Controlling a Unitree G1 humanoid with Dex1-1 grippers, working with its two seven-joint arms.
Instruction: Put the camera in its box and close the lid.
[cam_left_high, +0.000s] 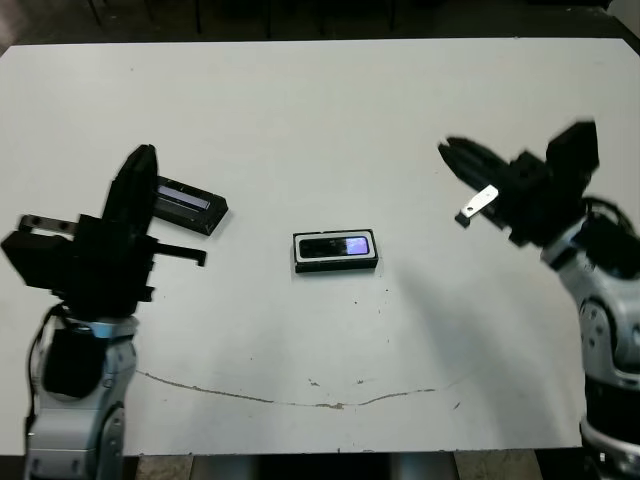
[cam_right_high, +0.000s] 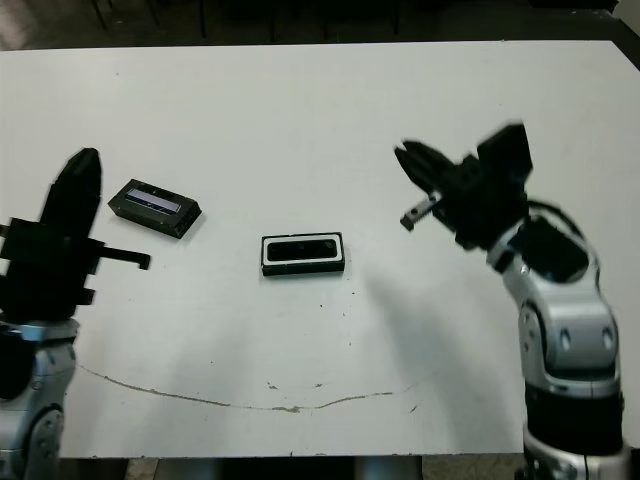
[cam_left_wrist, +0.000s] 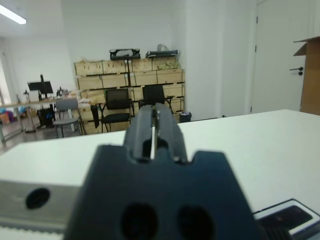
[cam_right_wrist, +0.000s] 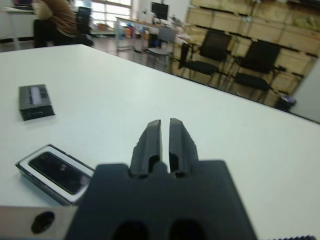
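Camera (cam_left_high: 336, 246) sits in the box (cam_left_high: 336, 266) mid-table, lid (cam_right_high: 156, 208) lying apart near the left gripper (cam_left_wrist: 155, 116), right gripper (cam_right_wrist: 165, 131) too pinched narrow, empty; that light, stiff, glossy lid wants an edge grip.

The left end of the lid (cam_left_high: 190, 205) is hidden behind the left gripper (cam_left_high: 141, 163) in the left eye view. In the left wrist view, the box (cam_left_wrist: 290, 217) beside that gripper's body is cut off by the picture's edge. The right gripper (cam_left_high: 452, 152) is blurred, as is the seated person (cam_right_wrist: 55, 14) far beyond its fingertips.
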